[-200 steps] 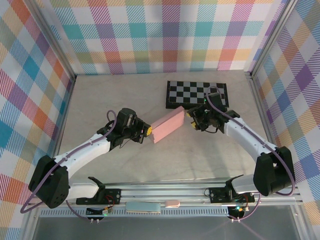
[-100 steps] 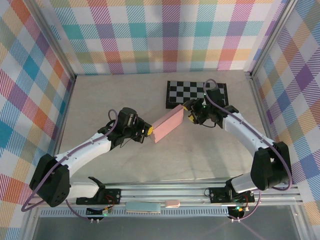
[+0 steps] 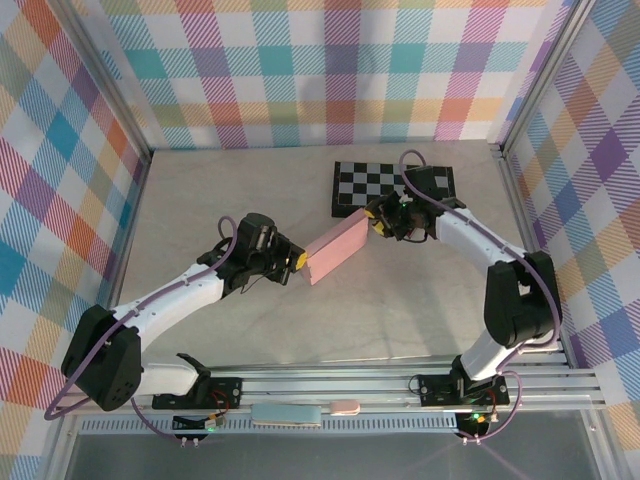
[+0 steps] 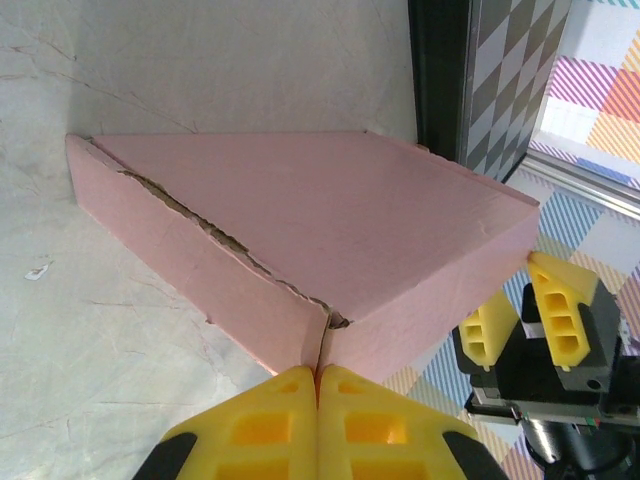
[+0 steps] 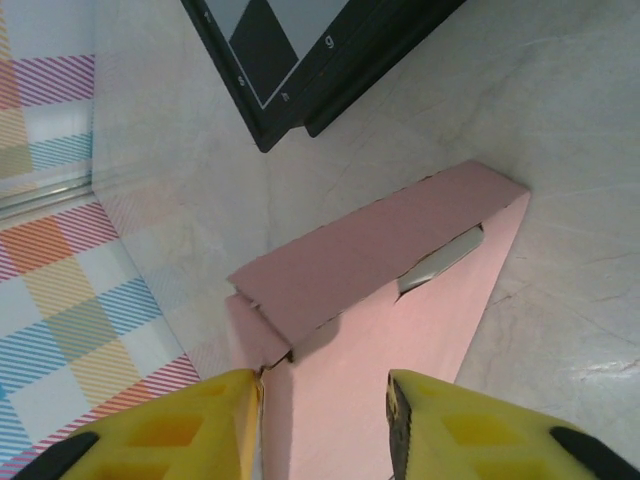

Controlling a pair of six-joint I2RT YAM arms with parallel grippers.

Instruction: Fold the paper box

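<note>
Top external | paper box (image 3: 336, 250) is seen not fully shut, lying slantwise on the table (image 3: 220, 190) just beside the checkerboard's (image 3: 392, 184) near left corner | left gripper (image 3: 298, 262), at the box end farther from the checkerboard, is pressed together, pinching the corner seam | right gripper (image 3: 378, 222), at the end nearest the checkerboard, is held spread over that end.

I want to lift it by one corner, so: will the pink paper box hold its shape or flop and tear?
Probably light and fairly flimsy: the paper box is thin card, and one flap gapes open. Its seam edge looks ragged, so it may tear further under pull. The left gripper pinching one corner probably suffices, though the box could sag.
</note>
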